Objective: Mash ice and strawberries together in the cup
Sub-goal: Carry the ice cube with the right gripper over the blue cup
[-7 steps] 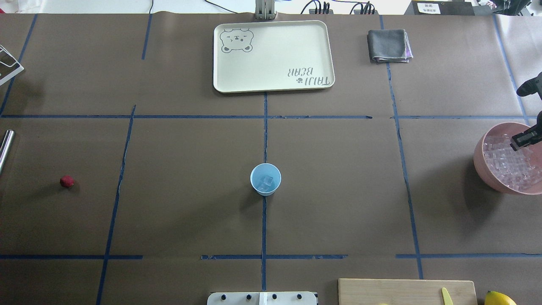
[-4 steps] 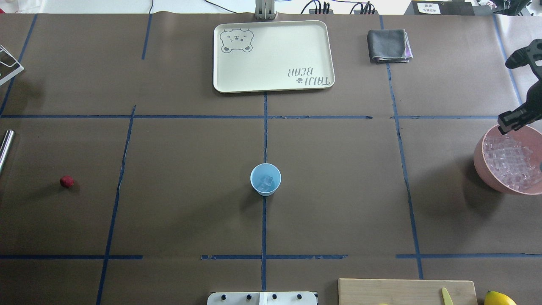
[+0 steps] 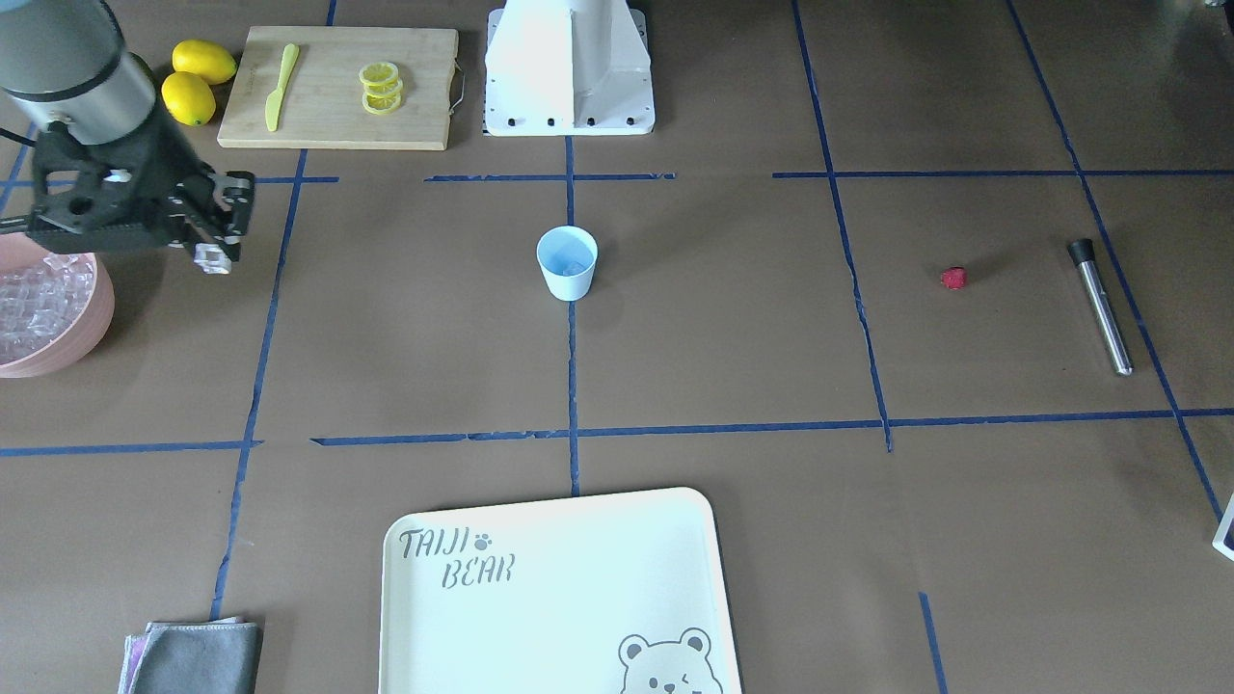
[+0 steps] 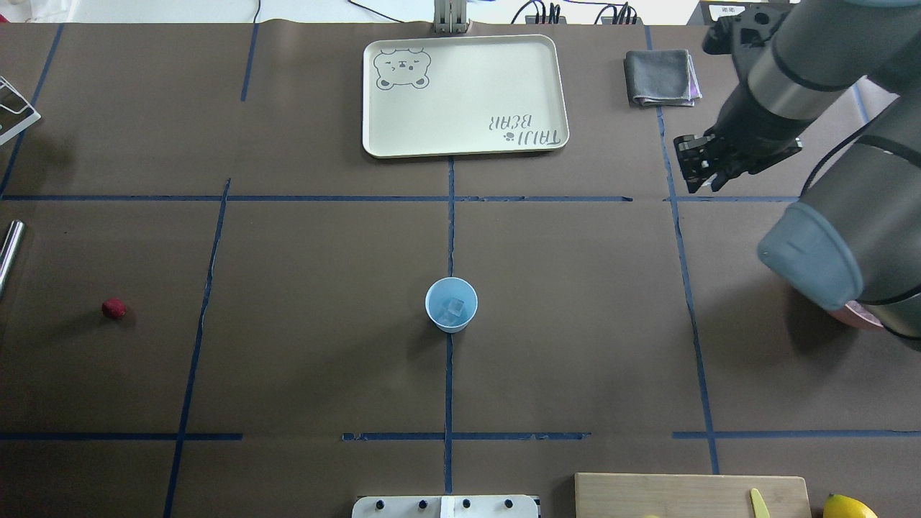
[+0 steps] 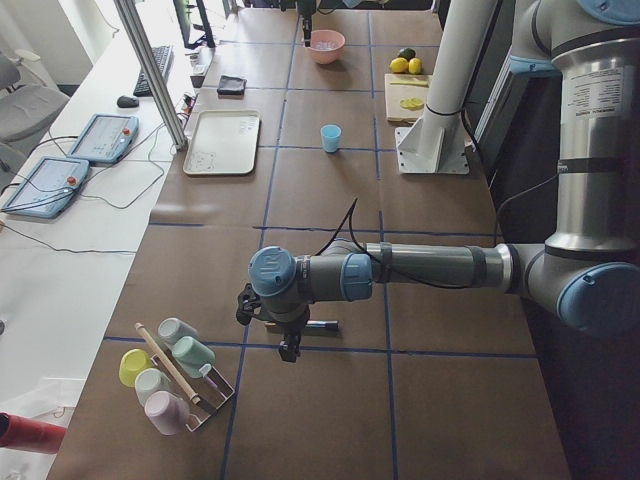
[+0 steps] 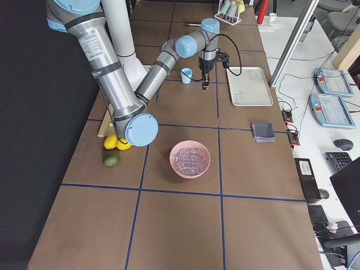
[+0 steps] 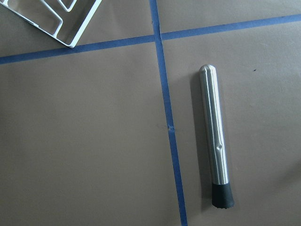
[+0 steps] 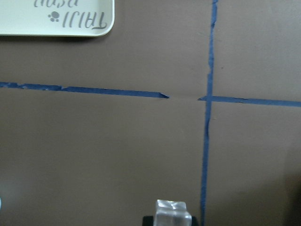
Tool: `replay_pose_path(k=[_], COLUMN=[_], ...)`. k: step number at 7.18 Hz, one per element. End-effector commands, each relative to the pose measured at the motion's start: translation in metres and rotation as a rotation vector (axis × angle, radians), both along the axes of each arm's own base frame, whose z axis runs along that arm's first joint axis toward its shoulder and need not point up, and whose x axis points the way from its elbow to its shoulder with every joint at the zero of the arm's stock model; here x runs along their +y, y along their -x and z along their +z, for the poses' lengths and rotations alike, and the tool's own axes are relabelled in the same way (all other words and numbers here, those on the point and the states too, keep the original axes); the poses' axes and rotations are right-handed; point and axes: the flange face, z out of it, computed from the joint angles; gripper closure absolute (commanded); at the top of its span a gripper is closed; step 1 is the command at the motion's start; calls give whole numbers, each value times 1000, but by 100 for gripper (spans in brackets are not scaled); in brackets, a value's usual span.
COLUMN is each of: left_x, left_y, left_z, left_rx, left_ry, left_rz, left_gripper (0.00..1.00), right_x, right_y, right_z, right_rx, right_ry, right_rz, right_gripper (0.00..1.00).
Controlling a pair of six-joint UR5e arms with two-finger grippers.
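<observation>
Brown paper crossed by blue tape lines covers the table (image 4: 324,252). Overhead, the light-blue cup (image 3: 567,281) stands upright on the centre line with a few pieces of ice (image 4: 452,309) inside. The strawberry (image 4: 114,309) lies alone far to the robot's left, well apart from the cup. That view hides most of the pink bowl (image 6: 190,159) under the right arm. The right-side camera shows the bowl whole, heaped with clear cubes and also well apart from the cup.

The front-facing camera shows what the overhead one cannot: the right gripper (image 3: 216,253) hangs over the paper between bowl and cup, touching neither, with its two fingers closed on a single ice cube (image 8: 173,213). The right wrist camera has that cube at the bottom of its frame, pinched at the tips above bare paper near a tape crossing, with a corner of the cream tray (image 8: 19,23) at the top.

The left gripper (image 5: 290,348) appears only in the left-side camera, small and dark, low over the table's end; whether it is open or closed cannot be told. Its wrist camera looks down on a steel muddler (image 7: 215,136) with a black tip, lying flat beside a tape line, and on a corner of a white wire rack (image 7: 71,45). A cutting board (image 3: 424,96) and two lemons (image 3: 203,61) sit near the robot's base
</observation>
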Motion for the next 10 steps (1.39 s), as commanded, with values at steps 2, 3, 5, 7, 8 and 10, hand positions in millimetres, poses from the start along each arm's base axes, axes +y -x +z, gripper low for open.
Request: replay_pose_path(k=[2, 3, 5, 7, 8, 10], left_x=[0, 0, 0, 0, 0, 0], left_y=[0, 0, -2, -2, -2, -3], left_z=[-1, 0, 0, 0, 1, 1], left_rx=[0, 0, 0, 1, 0, 0], left_ry=[-1, 1, 2, 2, 4, 5], left_rz=[0, 0, 5, 4, 5, 6], left_gripper=[0, 0, 0, 0, 0, 0], right_x=[33, 50, 75, 98, 102, 107], right_y=[97, 136, 213, 263, 285, 298], right_z=[-64, -77, -114, -119, -109, -102], right_rx=[-26, -60, -40, -22, -40, -31], right_ry=[3, 29, 34, 28, 16, 15], right_rz=[32, 81, 149, 151, 146, 146], right_gripper=[100, 100, 99, 99, 99, 99])
